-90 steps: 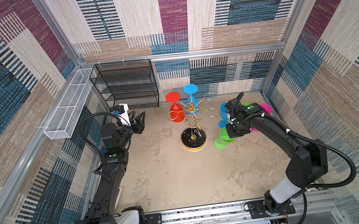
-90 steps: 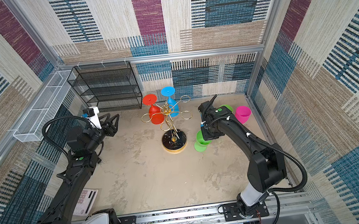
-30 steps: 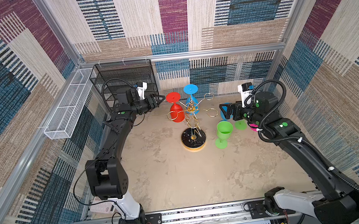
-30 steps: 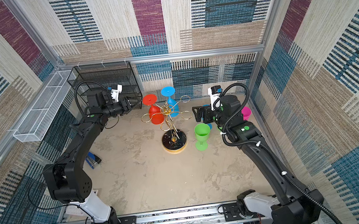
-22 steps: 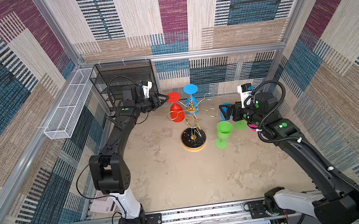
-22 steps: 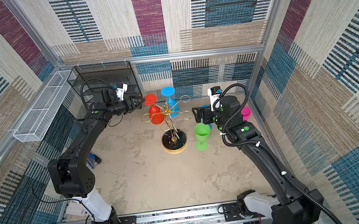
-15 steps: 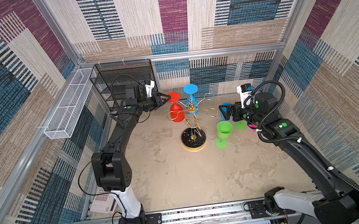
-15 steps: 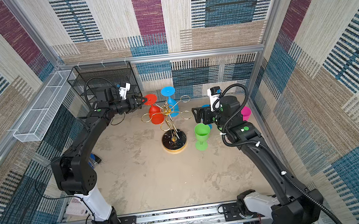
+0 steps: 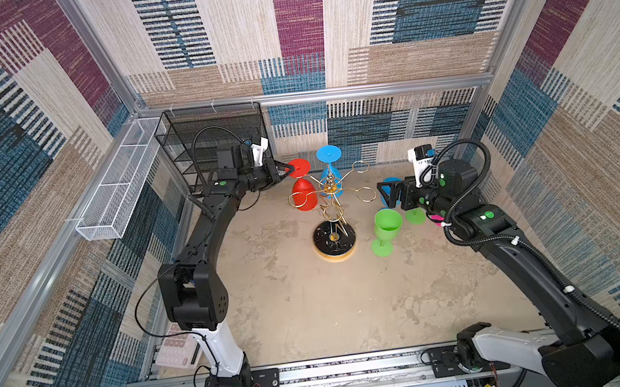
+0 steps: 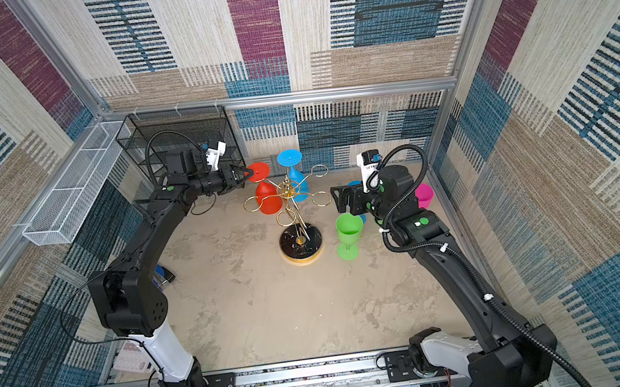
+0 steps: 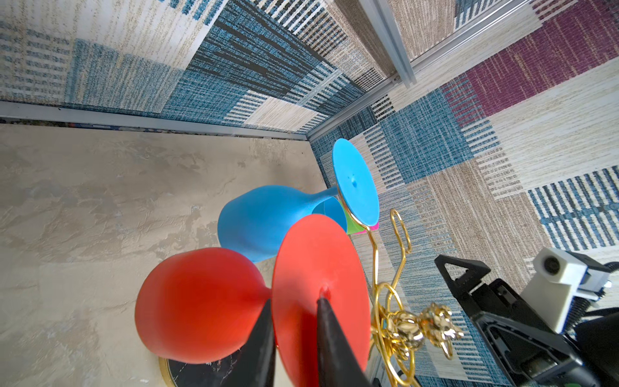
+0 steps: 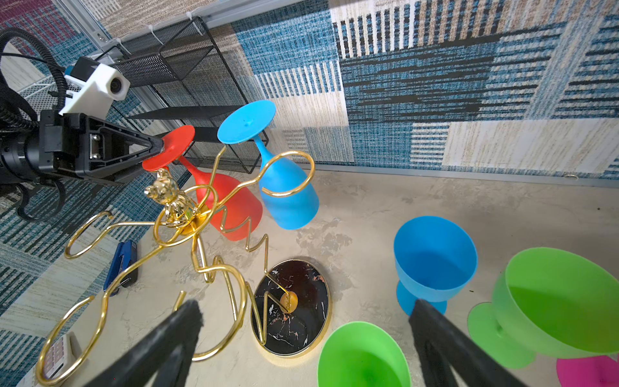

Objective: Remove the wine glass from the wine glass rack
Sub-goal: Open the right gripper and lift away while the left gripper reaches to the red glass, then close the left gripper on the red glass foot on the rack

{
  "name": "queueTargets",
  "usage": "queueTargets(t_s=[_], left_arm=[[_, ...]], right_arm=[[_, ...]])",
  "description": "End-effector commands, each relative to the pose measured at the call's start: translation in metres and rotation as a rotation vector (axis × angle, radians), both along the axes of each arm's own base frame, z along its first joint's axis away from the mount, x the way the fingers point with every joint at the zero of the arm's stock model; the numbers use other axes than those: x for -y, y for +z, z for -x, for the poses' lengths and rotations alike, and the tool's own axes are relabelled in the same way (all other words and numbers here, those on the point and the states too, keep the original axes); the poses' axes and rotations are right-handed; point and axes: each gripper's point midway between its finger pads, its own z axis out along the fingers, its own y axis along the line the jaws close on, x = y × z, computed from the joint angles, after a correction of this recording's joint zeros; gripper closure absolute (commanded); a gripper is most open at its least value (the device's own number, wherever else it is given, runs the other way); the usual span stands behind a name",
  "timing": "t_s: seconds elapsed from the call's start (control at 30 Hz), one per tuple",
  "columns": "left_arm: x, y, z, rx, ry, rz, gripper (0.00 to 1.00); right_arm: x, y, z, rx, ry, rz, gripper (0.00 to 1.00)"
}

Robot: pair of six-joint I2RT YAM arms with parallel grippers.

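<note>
There are six wine glasses. Two hang upside down on the wine glass rack (image 9: 344, 243): one red wine glass (image 9: 304, 198) and one blue wine glass (image 9: 328, 154). The rack stands in the middle of the counter (image 9: 312, 310), toward the back. It has six gold rings, and two of them carry a glass.

Four glasses stand on the counter to the right of the rack: two green ones, the front green glass (image 9: 388, 223) and the back green glass (image 12: 552, 301), one blue standing glass (image 12: 435, 254) and one pink glass (image 10: 424, 195).

There are two arms. The left pincer (image 9: 285, 170) is closing on the flat round foot of the red wine glass. In the left wrist view one of its fingers (image 11: 330, 338) lies on each side of the foot. The right pincer (image 9: 382, 195) is wide open and holds nothing. It hangs above the front green glass.

In both top views the right arm hides most of the back green glass. The blue standing glass peeks out behind the right pincer. The right wrist view cuts off the pink glass. A small blue thing (image 12: 122, 264) lies by the left wall, and I cannot tell what it is.
</note>
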Motion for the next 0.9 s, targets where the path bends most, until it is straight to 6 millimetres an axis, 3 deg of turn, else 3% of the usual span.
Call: queueTargets(t_s=[0.0, 0.87], left_arm=[[-0.002, 0.001, 0.002, 0.036, -0.009, -0.042, 0.81], [0.001, 0.028, 0.016, 0.044, -0.031, 0.015, 0.99]], right_arm=[[-0.002, 0.010, -0.002, 0.042, 0.008, -0.009, 0.01], [-0.001, 0.009, 0.005, 0.041, 0.011, -0.018, 0.01]])
